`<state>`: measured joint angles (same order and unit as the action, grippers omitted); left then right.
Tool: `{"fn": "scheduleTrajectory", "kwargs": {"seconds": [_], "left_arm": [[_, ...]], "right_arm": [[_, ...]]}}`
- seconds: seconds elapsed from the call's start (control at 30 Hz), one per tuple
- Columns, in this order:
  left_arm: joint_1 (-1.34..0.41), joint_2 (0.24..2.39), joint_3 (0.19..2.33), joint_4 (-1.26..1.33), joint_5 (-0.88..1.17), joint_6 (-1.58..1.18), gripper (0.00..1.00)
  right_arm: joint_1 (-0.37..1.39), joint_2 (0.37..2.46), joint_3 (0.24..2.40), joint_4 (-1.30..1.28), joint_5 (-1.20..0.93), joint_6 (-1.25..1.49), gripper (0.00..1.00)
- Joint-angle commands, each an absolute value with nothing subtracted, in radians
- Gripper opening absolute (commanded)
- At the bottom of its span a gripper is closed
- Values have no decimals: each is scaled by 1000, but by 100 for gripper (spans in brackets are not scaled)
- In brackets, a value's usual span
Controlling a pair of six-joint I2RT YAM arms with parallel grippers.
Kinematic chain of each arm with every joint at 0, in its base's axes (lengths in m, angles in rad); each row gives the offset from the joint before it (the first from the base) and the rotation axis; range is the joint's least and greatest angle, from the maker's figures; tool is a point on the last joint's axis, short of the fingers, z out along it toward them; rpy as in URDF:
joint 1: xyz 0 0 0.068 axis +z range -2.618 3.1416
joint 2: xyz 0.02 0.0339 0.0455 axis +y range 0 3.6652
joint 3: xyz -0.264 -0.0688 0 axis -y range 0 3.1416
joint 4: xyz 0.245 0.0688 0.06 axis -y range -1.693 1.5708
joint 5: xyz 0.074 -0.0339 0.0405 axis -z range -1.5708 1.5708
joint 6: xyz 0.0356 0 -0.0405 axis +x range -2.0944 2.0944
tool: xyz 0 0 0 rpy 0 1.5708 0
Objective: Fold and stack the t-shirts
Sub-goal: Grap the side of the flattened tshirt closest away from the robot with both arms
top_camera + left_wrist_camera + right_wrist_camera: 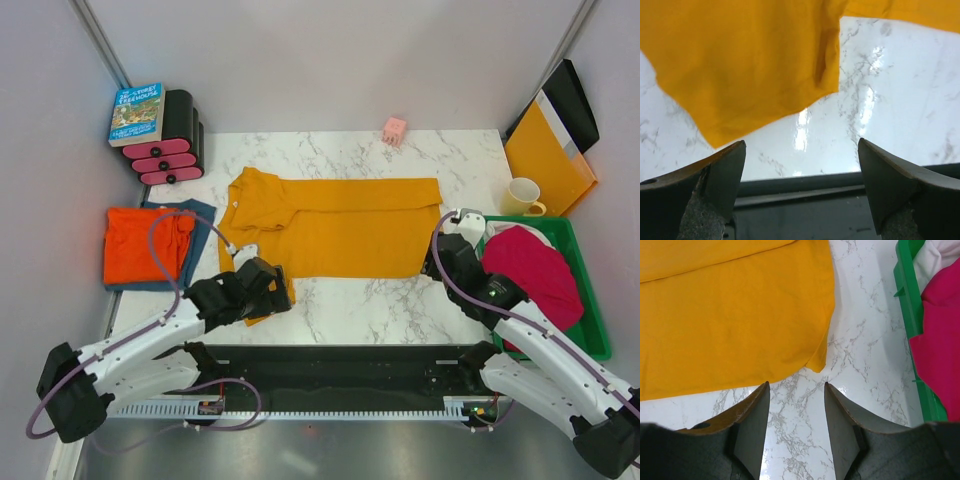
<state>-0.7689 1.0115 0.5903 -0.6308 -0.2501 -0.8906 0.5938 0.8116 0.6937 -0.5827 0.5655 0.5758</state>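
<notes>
The mustard-yellow t-shirt lies flat across the middle of the marble table, folded lengthwise, collar to the left. A folded red-orange shirt lies on a dusty blue shirt at the left. A magenta-pink shirt sits in the green bin at the right. My left gripper is open and empty over the yellow shirt's near left sleeve. My right gripper is open and empty just off the shirt's near right corner.
A book rests on pink-and-black drawers at the back left. A small pink cube stands at the back edge. A cream mug and a yellow-orange envelope folder stand at the back right.
</notes>
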Motion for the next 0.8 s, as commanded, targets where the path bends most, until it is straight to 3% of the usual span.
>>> {"fn": "scheduleTrajectory", "kwargs": {"seconds": [0.0, 0.07, 0.13, 0.17, 0.23, 0.3, 0.43, 0.63, 0.77], "left_arm": [[-818, 890, 661, -897, -423, -1136, 100], [-830, 858, 672, -936, -452, -1166, 99], [-847, 836, 651, -957, -475, -1222, 90], [-847, 835, 643, -962, -479, -1239, 72], [-845, 857, 629, -965, -488, -1266, 53], [-845, 919, 638, -983, -512, -1282, 40], [-844, 1014, 658, -980, -535, -1304, 39], [-740, 1032, 650, -885, -499, -1218, 54], [-678, 1061, 623, -832, -465, -1169, 55]], "right_arm": [[597, 784, 670, -542, 540, 581, 55], [598, 782, 666, -534, 528, 580, 55], [597, 785, 663, -526, 523, 575, 55], [597, 790, 663, -525, 520, 577, 55], [597, 790, 660, -523, 506, 575, 55], [597, 787, 653, -517, 492, 572, 55], [597, 776, 649, -512, 489, 572, 55], [597, 775, 649, -511, 476, 566, 55], [597, 776, 646, -505, 477, 563, 55]]}}
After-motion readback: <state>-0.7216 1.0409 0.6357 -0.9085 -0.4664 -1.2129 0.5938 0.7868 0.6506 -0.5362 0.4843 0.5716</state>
